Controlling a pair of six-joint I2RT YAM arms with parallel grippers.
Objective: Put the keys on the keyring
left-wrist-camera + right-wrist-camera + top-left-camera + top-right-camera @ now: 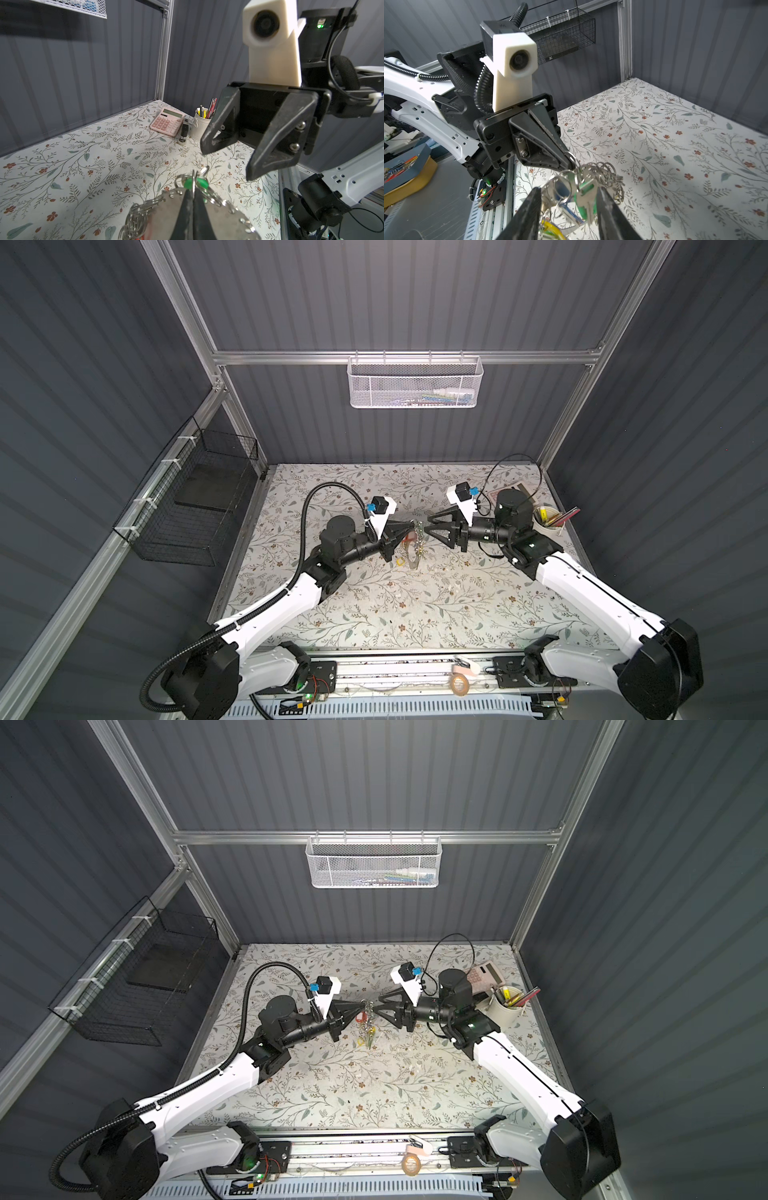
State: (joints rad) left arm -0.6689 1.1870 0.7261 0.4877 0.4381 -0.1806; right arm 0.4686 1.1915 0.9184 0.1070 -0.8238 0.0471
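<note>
Left end effector (192, 192), clamped shut on the keyring (164, 209), shows at the bottom of its wrist view; the keys (196, 182) sit just beyond its tip, nearer it than the wide-open, empty right end effector (227, 164). Right wrist view: silver keys, green tag, hang lengthwise below that tip. In a top view they dangle over the worktop (374, 605).

Floral table (83, 166): pink calculator (167, 122), pen cup (200, 129).

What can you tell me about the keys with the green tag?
The keys are small, silver and metal-looking, on a tiny ring with a bright green plastic tag. They hang above the table in the keyring's bunch, which the shut left claw pinches. The right claw is open close by.
</note>
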